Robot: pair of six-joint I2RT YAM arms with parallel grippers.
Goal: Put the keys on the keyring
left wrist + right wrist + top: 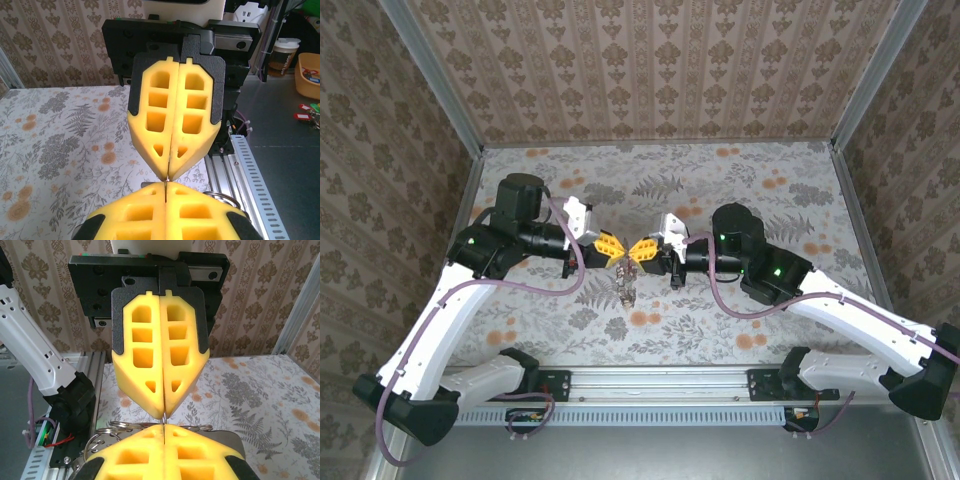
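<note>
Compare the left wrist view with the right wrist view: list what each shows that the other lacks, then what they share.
Left wrist, not right wrist: a cup, a yellow bin and small red items off the table. Right wrist, not left wrist: the white left arm. Both: the left gripper and right gripper shut, tip to tip, silvery keyring loops beneath, floral table, patterned wall.
</note>
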